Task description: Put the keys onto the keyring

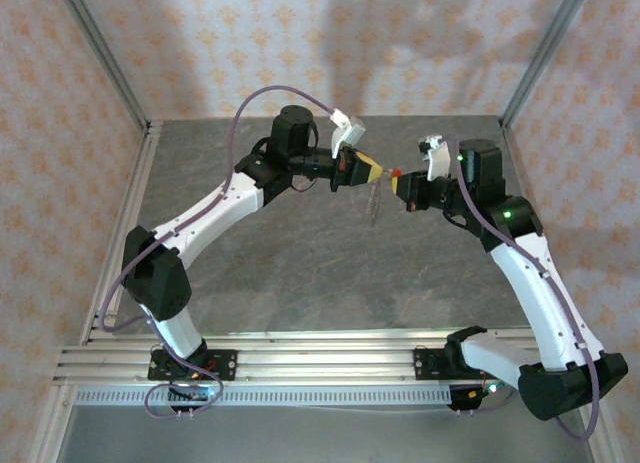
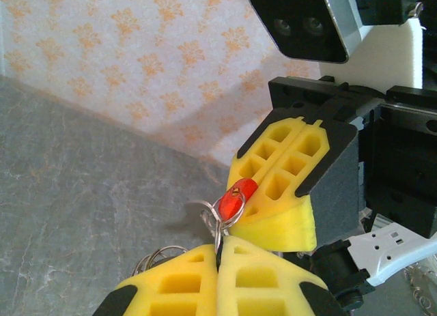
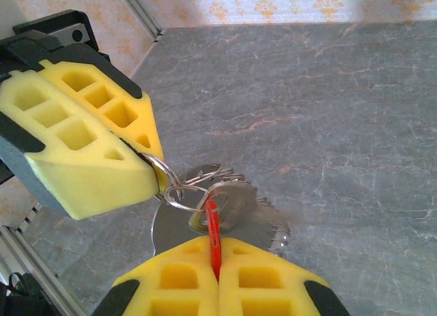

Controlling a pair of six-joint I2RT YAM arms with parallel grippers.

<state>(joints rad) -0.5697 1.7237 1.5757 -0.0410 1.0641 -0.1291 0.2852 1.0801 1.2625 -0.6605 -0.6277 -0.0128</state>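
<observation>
Both grippers meet tip to tip in the air above the table's far middle. My left gripper [image 1: 371,168] [image 2: 222,246] is shut on the keyring [image 2: 217,224] [image 3: 179,192], a silver wire ring gripped edge-on. My right gripper [image 1: 399,183] [image 3: 218,253] is shut on the key [image 2: 233,200] [image 3: 213,224] [image 1: 396,172], with the red plastic head sticking out past its pads. A coil of the ring's wire lies around the red head at its hole. In the right wrist view, the left gripper's yellow fingers [image 3: 89,149] pinch the ring at the upper left.
A round silver disc with a toothed edge hangs from the ring below the grippers, and more wire loops [image 2: 160,256] show beside the left fingers. The grey marbled table [image 1: 320,273] lies well beneath. A metal frame post [image 1: 105,58] and patterned walls bound the back.
</observation>
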